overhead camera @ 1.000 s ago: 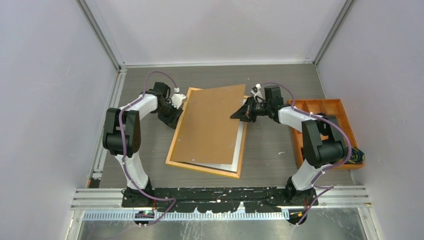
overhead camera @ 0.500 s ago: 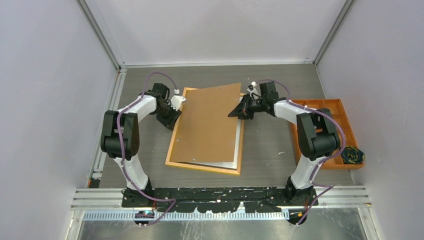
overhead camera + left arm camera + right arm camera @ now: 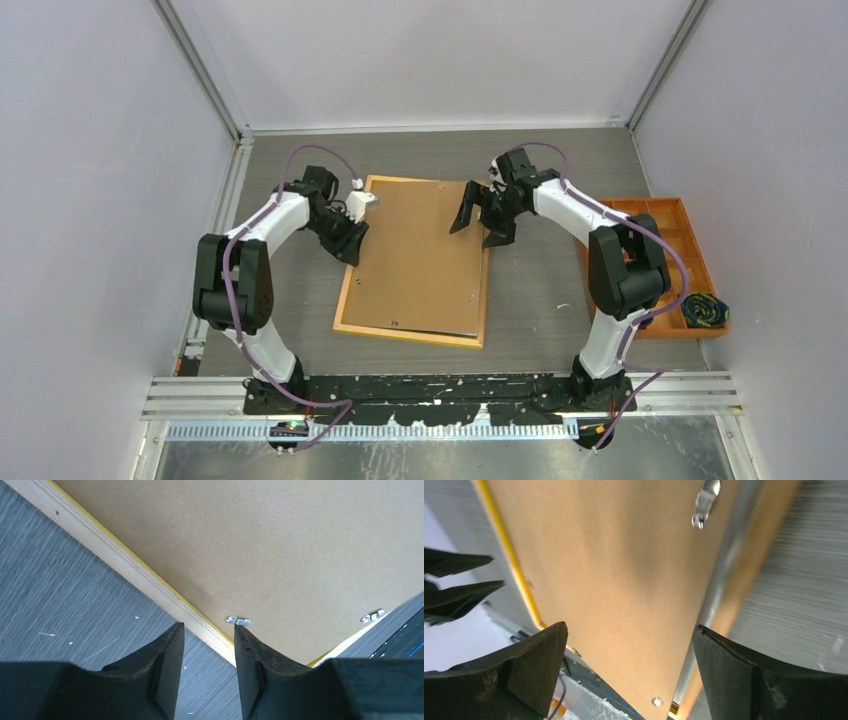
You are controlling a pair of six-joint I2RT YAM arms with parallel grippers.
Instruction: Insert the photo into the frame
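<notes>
1. Frame (image 3: pixel 410 335), a large thin rectangle with its tan wooden back up and a yellow edge, lies flat on the grey wood-grain table (image 3: pixel 540 300) between both grippers. Its long axis runs away from the arm bases, far end leaning slightly right.
2. A plain brown backing board (image 3: pixel 415 265) covers the frame's opening; the photo cannot be made out.
3. The left gripper (image 3: pixel 209 630) is part-open and empty over the left rail, beside a small silver clip (image 3: pixel 237 621).
4. The right gripper (image 3: pixel 477 228) gapes wide above the board's far right edge.

Flat, bright light fell from overhead, leaving only faint, soft shadows on the grey table (image 3: pixel 540 290). The top view was sharp, its walls (image 3: pixel 100 150) splaying outward at the edges. The left wrist view was crisp on the frame (image 3: pixel 145 577) and backing board (image 3: pixel 300 540). The right wrist view was smeared, the table grain streaked and a dull shade lying across the board.
</notes>
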